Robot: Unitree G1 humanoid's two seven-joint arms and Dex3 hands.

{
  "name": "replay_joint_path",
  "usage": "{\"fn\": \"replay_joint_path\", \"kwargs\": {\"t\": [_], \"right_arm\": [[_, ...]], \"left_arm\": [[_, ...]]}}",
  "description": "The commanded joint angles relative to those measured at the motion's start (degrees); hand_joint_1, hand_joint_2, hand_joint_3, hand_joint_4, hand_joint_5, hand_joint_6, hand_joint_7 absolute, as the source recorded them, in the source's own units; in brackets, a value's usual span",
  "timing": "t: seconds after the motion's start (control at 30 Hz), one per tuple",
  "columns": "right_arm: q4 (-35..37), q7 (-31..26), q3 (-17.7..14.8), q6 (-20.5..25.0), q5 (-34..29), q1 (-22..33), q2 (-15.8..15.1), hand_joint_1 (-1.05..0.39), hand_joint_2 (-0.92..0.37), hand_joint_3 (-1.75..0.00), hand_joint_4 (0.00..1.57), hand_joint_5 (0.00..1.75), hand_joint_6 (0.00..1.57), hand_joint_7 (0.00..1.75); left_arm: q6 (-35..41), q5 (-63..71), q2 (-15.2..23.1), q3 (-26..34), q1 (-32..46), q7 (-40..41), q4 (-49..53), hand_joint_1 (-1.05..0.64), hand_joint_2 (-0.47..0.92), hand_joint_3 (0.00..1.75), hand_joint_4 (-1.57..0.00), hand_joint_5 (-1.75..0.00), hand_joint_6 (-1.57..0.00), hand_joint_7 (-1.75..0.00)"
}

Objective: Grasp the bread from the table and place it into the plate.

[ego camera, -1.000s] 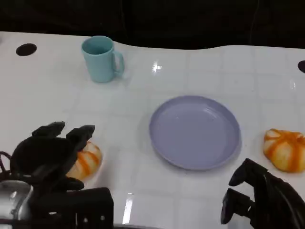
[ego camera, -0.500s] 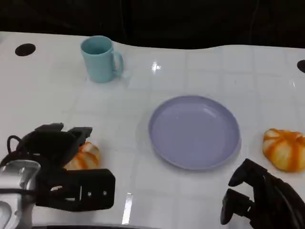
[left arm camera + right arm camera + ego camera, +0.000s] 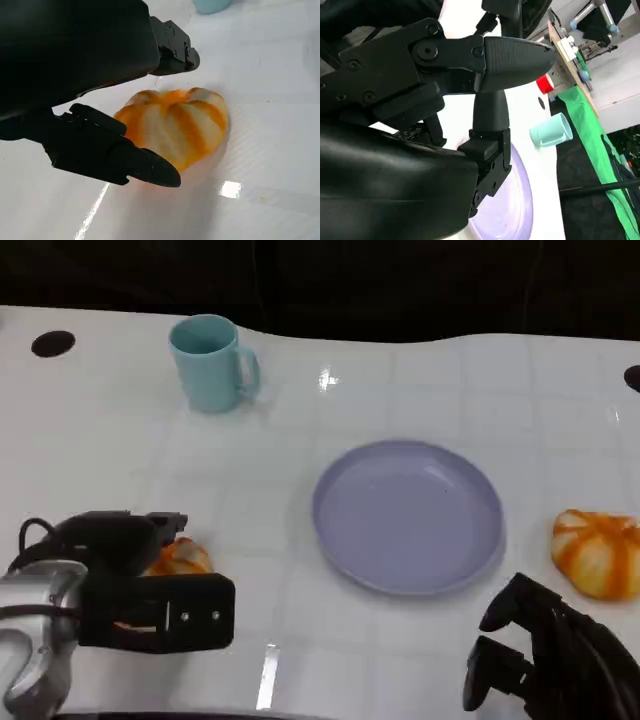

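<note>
One change: left hand (image 3: 120,575) lowered onto bread (image 3: 175,125) nr table's (image 3: 420,380) front-left edge.
Hold: fingers bracket bread, closure unconfirmed; plate (image 3: 408,515) empty.
Right hand (image 3: 545,650): idle, holds nothing.

Prob. a lab: white table (image 3: 120,440), green cloth (image 3: 592,130), rig frames behind.

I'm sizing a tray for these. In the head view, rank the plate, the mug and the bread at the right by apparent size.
1. plate, clearly largest.
2. and 3. mug and right bread look alike; the mug stands farther from the camera, so I won't rank them.
</note>
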Motion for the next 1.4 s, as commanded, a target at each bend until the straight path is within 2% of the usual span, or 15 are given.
{"fn": "replay_joint_path", "kwargs": {"t": [0.03, 0.67, 0.87, 0.97, 1.03, 1.07, 1.1, 1.13, 1.17, 1.2, 1.23, 1.4], "right_arm": [[-0.9, -0.4, -0.2, 0.0, -0.1, 0.3, -0.4, -0.49, -0.92, -0.55, 0.73, 1.75, 0.45, 1.75], [-0.9, -0.4, -0.1, -0.4, -0.3, 0.3, -0.4, -0.5, -0.92, -0.55, 0.73, 1.75, 0.45, 1.75], [-0.7, -0.3, -0.1, -0.6, -0.2, 0.3, -0.4, -0.51, -0.92, -0.53, 0.73, 1.75, 0.45, 1.75], [-0.6, -0.2, -0.2, -0.7, -0.2, 0.2, -0.4, -0.51, -0.92, -0.53, 0.74, 1.75, 0.46, 1.75], [-0.8, -0.3, -0.2, -0.2, 0.0, 0.2, -0.5, -0.5, -0.92, -0.54, 0.73, 1.75, 0.46, 1.75], [-1.0, -0.4, -0.3, 0.1, 0.1, 0.2, -0.5, -0.5, -0.92, -0.54, 0.73, 1.75, 0.45, 1.75], [-1.0, -0.4, -0.3, 0.2, 0.2, 0.2, -0.5, -0.5, -0.92, -0.55, 0.72, 1.75, 0.45, 1.75], [-0.9, -0.3, -0.3, 0.1, 0.2, 0.2, -0.5, -0.5, -0.92, -0.55, 0.72, 1.75, 0.45, 1.75], [-0.8, -0.3, -0.3, 0.0, 0.1, 0.1, -0.5, -0.5, -0.92, -0.54, 0.72, 1.75, 0.45, 1.75], [-0.8, -0.4, -0.3, 0.0, 0.1, 0.2, -0.5, -0.5, -0.92, -0.54, 0.72, 1.75, 0.45, 1.75], [-0.9, -0.5, -0.3, 0.1, 0.1, 0.2, -0.4, -0.5, -0.92, -0.54, 0.72, 1.75, 0.45, 1.75], [-1.0, -0.6, -0.3, 0.1, 0.0, 0.2, -0.5, -0.5, -0.92, -0.54, 0.72, 1.75, 0.45, 1.75]], "left_arm": [[0.0, -0.9, 0.9, -1.0, -2.5, 0.8, 3.8, -0.53, 0.86, 0.0, -0.02, -0.01, -0.11, 0.0], [-5.6, -6.5, -0.3, -3.5, -6.7, 7.6, 18.3, -0.47, 0.85, 0.0, -0.09, -0.04, -0.17, -0.02], [-7.3, -10.2, -0.7, -2.6, -6.4, 8.4, 20.6, -0.37, 0.86, 0.0, -0.2, -0.08, -0.22, -0.03], [-8.8, -11.4, -0.5, -2.6, -5.9, 10.1, 21.3, -0.32, 0.87, 0.01, -0.32, -0.13, -0.27, -0.04], [-8.8, -11.6, -0.7, -2.7, -5.5, 11.4, 21.6, -0.29, 0.9, 0.02, -0.48, -0.23, -0.34, -0.06], [-9.0, -11.7, -0.9, -2.7, -5.3, 12.4, 21.8, -0.28, 0.91, 0.03, -0.51, -0.31, -0.38, -0.05], [-9.3, -11.8, -1.1, -2.7, -5.1, 13.7, 22.1, -0.27, 0.92, 0.03, -0.49, -0.56, -0.42, -0.03], [-9.8, -11.8, -1.3, -2.7, -5.0, 14.9, 22.6, -0.25, 0.92, 0.04, -0.49, -0.93, -0.51, -0.03], [-10.3, -12.0, -1.4, -2.7, -4.9, 15.9, 23.1, -0.23, 0.92, 0.05, -0.49, -1.05, -0.58, -0.04], [-10.9, -12.1, -1.6, -2.7, -4.8, 17.0, 23.7, -0.23, 0.92, 0.06, -0.5, -1.05, -0.64, -0.05], [-11.7, -12.2, -1.8, -2.7, -4.8, 18.3, 24.4, -0.24, 0.92, 0.12, -0.56, -1.19, -0.76, -0.07], [-16.3, -13.2, -2.0, -2.9, -5.3, 22.8, 28.5, -0.28, 0.92, 0.14, -0.72, -1.19, -1.07, -0.13]]}}
